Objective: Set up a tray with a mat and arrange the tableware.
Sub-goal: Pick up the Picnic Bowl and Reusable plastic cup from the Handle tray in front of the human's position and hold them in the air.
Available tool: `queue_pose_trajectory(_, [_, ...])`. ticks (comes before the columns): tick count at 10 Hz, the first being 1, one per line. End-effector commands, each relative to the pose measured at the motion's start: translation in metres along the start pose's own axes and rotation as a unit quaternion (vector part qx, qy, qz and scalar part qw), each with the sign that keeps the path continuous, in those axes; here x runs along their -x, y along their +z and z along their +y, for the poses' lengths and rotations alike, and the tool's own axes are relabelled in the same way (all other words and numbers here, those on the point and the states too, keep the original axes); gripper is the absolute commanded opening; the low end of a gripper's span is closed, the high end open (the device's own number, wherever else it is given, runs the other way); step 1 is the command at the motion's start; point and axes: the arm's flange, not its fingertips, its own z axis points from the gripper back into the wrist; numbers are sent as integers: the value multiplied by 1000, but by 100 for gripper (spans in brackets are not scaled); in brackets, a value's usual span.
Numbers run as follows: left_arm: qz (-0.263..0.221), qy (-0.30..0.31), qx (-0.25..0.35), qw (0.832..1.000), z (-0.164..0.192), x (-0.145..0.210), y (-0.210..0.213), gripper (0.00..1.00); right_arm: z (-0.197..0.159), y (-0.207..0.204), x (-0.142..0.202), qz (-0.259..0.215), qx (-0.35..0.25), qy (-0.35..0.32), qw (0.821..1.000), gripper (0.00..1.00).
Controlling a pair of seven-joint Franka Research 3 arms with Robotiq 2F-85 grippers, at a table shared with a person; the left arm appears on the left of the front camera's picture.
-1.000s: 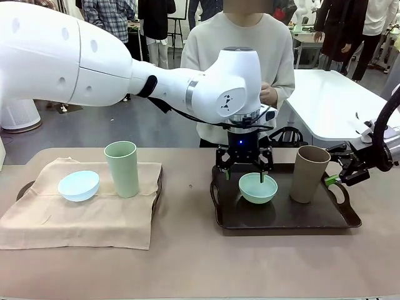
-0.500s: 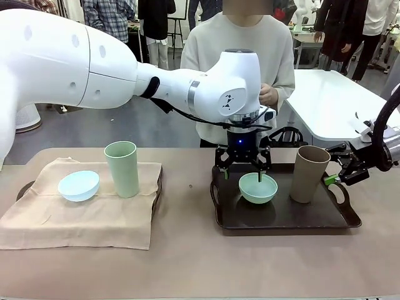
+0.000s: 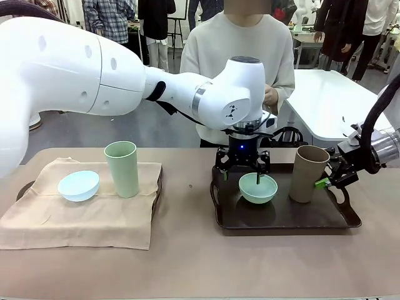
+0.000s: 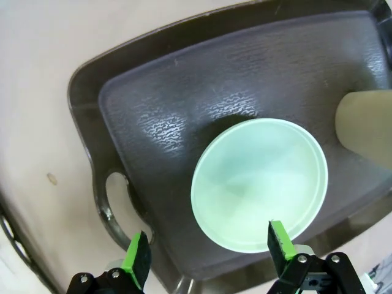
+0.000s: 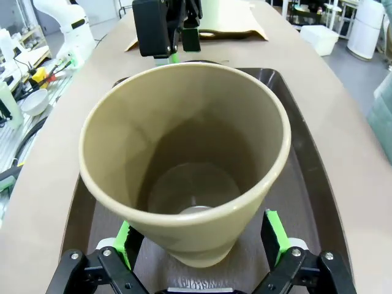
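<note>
Judging from how things lie, roughly half of the job is taken to be done. On the robot's left, a beige mat (image 3: 75,219) is draped over one tray (image 3: 159,182), and a pale blue bowl (image 3: 79,185) and a light green cup (image 3: 121,169) are set upright on it, just beside each other.

On the right, a dark tray (image 3: 284,225) is seen with no mat under its pieces. A mint green bowl (image 3: 258,189) and a tan cup (image 3: 308,174) are stood directly on its bare floor, near each other but apart.

The left gripper (image 3: 244,175) is held low over the mint bowl with its jaws spread wide. In its wrist view one green pad is placed over the near part of the bowl's rim and the other outside the bowl, above the tray's handle and rim, so the wall is straddled. Nothing is pinched, and whether the rim is touched cannot be told.

The right gripper (image 5: 199,242) is brought up to the tan cup's lower body, with one spread finger on each side — no squeeze is visible.

What is left, it is judged, concerns these two pieces. They may be meant to be lifted across to the covered tray, or the bare tray may be meant to get a mat of its own — the pictures do not settle which.
</note>
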Motion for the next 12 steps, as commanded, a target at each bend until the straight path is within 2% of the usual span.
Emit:
queue_pose_trajectory(1, [-15, 12, -16, 1000, -5, -10, -3, 100, -2, -5, 3, 3, 0, -18, 1000, 100])
queue_pose_trajectory(8, [5, 6, -12, 1000, -9, -27, -39, 100, -16, -39, 3, 7, -23, -37, 999, 100])
queue_pose_trajectory(9, [1, 2, -5, 1000, -8, -26, -40, 44, -17, -39, 4, 2, -26, -39, 999, 41])
queue_pose_trajectory(10, [0, 5, -3, 1000, -7, -26, -38, 43, -18, -38, 5, 0, -22, -40, 999, 40])
queue_pose_trajectory(11, [-2, 6, -2, 1000, -7, -26, -36, 0, -18, -38, 5, -1, -22, -40, 999, 0])
queue_pose_trajectory(12, [-2, 8, -1, 1000, -7, -25, -35, 37, -18, -37, 5, 0, -22, -40, 999, 38])
